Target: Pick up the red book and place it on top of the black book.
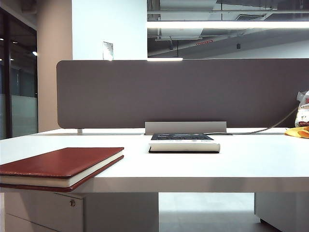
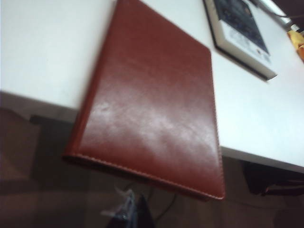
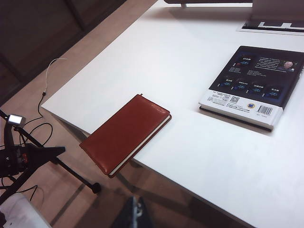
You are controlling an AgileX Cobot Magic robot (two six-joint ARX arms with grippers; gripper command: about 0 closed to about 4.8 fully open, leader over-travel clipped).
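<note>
Lit from above by a long ceiling strip light [image 1: 227,24]; white table [image 1: 251,162] bright, near overexposed. Exterior view sharp, evenly exposed. Left wrist view soft and motion-blurred throughout, with broad pale glare on the red book [image 2: 152,118] ahead of the left gripper [image 2: 127,211]. Right wrist view crisp; dim floor beneath, right gripper [image 3: 135,213] dark and out of focus.
</note>
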